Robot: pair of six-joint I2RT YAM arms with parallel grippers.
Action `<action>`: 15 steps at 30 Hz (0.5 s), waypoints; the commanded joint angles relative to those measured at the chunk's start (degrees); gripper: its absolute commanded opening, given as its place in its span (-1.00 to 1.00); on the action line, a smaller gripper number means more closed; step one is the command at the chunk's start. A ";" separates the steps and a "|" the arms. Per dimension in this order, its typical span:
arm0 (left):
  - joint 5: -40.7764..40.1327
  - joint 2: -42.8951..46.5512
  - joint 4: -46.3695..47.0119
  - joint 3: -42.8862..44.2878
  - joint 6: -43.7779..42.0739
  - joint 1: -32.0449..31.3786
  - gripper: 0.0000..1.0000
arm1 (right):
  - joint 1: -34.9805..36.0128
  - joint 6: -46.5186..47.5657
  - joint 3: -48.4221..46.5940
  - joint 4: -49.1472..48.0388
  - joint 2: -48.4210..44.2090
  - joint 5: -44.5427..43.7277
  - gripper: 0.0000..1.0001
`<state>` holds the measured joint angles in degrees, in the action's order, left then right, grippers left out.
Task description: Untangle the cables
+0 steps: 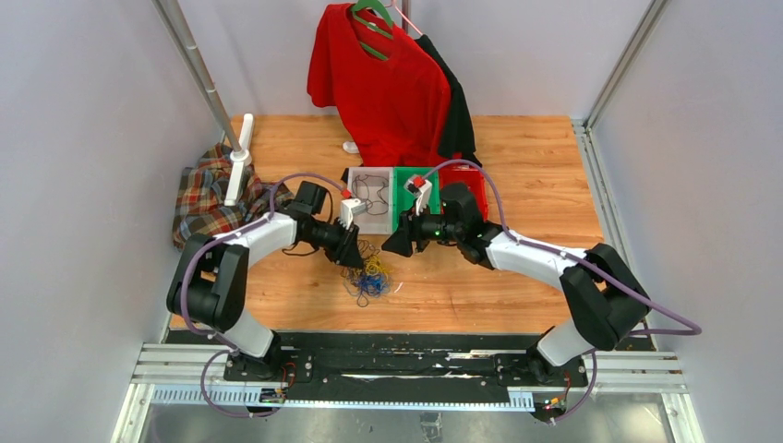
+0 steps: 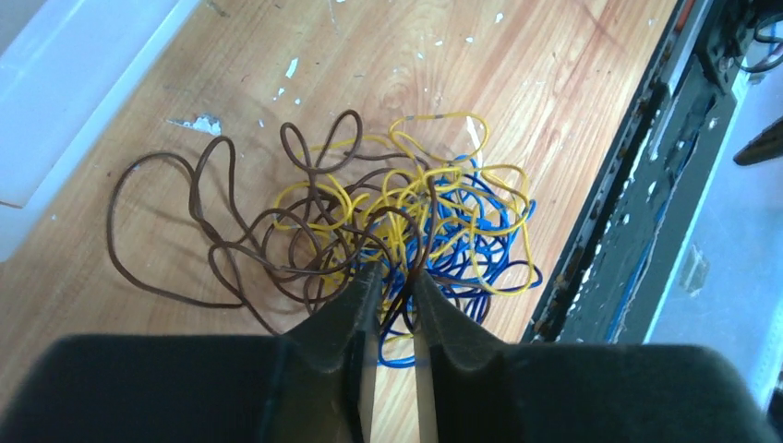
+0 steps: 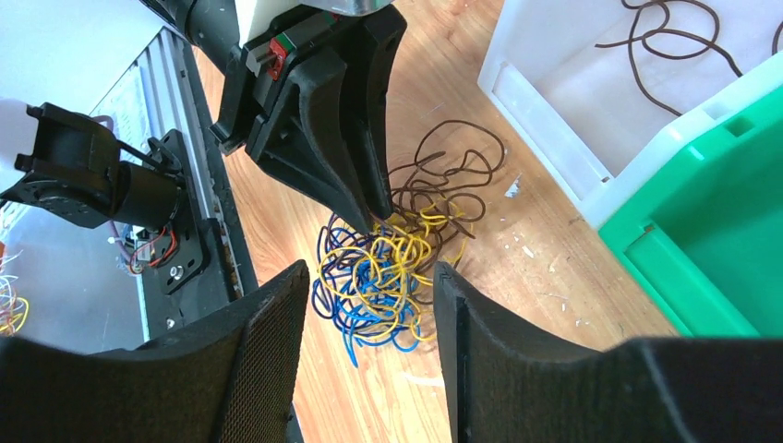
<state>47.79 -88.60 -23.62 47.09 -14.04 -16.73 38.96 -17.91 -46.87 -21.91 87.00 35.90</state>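
Right claw (image 3: 369, 272) spread, angled down over cables (image 2: 406, 212) | left claw (image 2: 392, 277) tip-down among them, nearly together, grip unclear

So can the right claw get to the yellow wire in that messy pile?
Probably yes. The right gripper is open and points straight at the cables, with the left gripper partly in between, and the yellow wire lies on top. The left gripper is dug into the pile's other side, so they could bump there.

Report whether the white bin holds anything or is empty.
Not empty. A dark brown cable lies looped on the floor of the white bin, seen in the right wrist view.
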 commanded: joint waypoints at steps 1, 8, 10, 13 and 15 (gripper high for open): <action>1.36 -0.13 -1.55 3.50 -1.22 -0.40 -0.75 | 0.03 1.17 0.31 -0.14 0.02 -1.46 0.02; 1.86 12.39 -8.80 3.94 -3.11 -0.33 -0.99 | 2.71 1.64 -2.12 -0.43 2.81 -2.97 0.05; 1.92 15.24 -9.91 3.87 -2.97 -0.34 -0.99 | 3.56 2.05 -3.36 0.07 3.27 -3.64 0.13; 2.36 17.45 -11.58 3.80 -3.00 -0.41 -0.99 | 4.14 2.48 -4.63 0.54 3.28 -4.70 0.17; 2.61 17.97 -12.77 3.67 -3.40 -0.38 -0.99 | 4.17 1.70 -4.80 -1.06 3.17 -4.05 0.21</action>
<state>48.73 -71.70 -32.47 49.93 -16.14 -17.02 42.28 -16.82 -49.17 -21.15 90.35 32.84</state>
